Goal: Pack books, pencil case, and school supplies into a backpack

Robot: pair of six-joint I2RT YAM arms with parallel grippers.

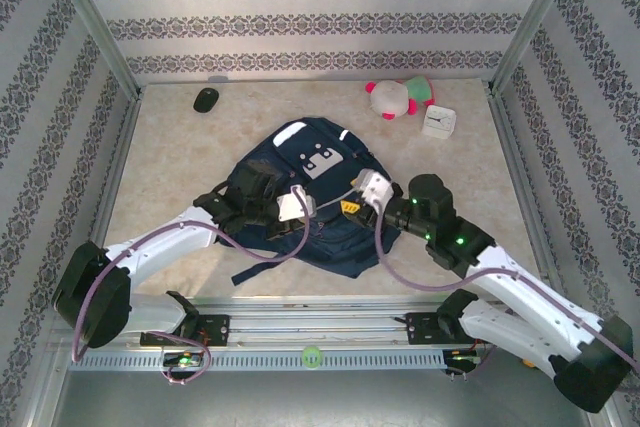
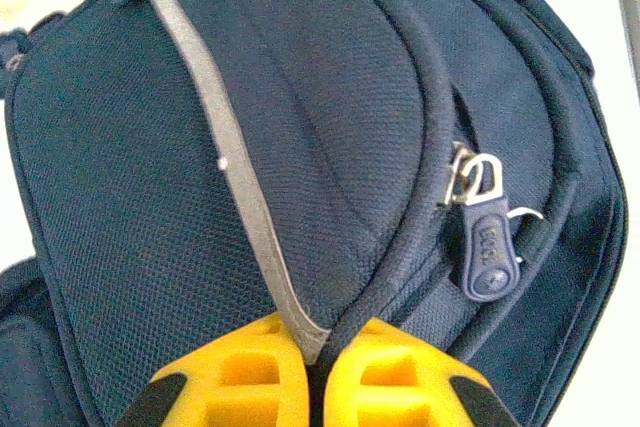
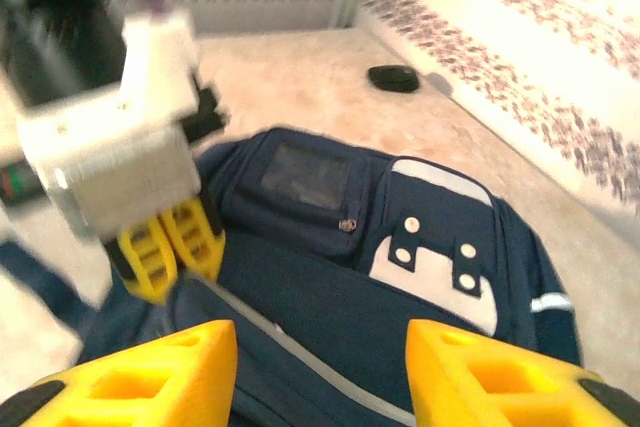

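Beige tabletop (image 1: 180,167), navy white-striped backpack (image 2: 330,97), left gripper (image 2: 315,339) pinching it, right gripper (image 3: 318,347) parted, empty.

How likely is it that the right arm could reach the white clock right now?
Probably yes. The right hand is open over the backpack, and the white clock lies off to that side, with bare tabletop between. The plush toy sits beside it, not in the way.
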